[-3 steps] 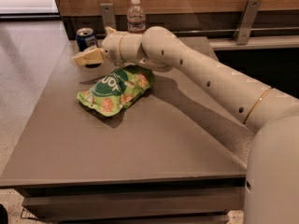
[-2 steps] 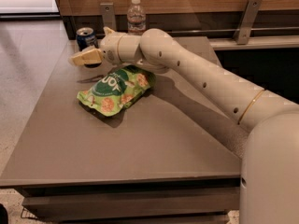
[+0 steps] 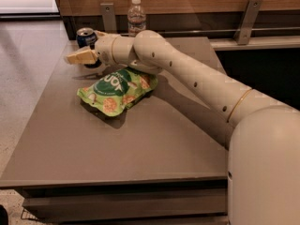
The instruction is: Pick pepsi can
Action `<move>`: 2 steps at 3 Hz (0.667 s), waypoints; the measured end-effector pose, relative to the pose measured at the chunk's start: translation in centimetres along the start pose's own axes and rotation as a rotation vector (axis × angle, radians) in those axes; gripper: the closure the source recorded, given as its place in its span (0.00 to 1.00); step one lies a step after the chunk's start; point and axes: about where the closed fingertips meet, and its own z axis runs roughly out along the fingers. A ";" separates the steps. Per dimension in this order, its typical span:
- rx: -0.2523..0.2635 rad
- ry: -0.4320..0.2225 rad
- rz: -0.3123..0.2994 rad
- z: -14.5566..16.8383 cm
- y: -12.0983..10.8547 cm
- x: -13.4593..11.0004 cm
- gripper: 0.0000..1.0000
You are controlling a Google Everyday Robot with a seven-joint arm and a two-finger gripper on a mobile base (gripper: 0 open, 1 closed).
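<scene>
Standing near the far L corner of the bench [image 3: 140, 144], the pepsi can [image 3: 86, 37] is upright, silver top showing, dark blue side partly covered. Right at it is the gripper [image 3: 90, 46], coming in from the R w/ jaws spread wide. The near tan jaw runs L across the front of the can's lower part, and the far jaw's tip shows just R of the can's top. The can looks to sit btwn them; can't tell if either jaw touches it. Just R, a metal bracket [image 3: 108, 17] is fixed to the back wall. Nearer the camera, a green snack bag [image 3: 117, 90] lies flat on the bench, its far end under the wrist. At the back edge a clear water bottle [image 3: 136, 17] w/ white cap stands upright, R of the can & apart from it. The cream arm [image 3: 197, 78] slants down to the R across the bench. A second bracket [image 3: 247, 20] sits on the wall far R. The robot's rounded body [image 3: 265, 168] fills the lower R corner.
</scene>
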 end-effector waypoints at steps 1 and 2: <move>-0.005 0.000 0.001 0.3 0.2 0.1 0.40; -0.011 0.000 0.001 0.6 0.5 0.1 0.71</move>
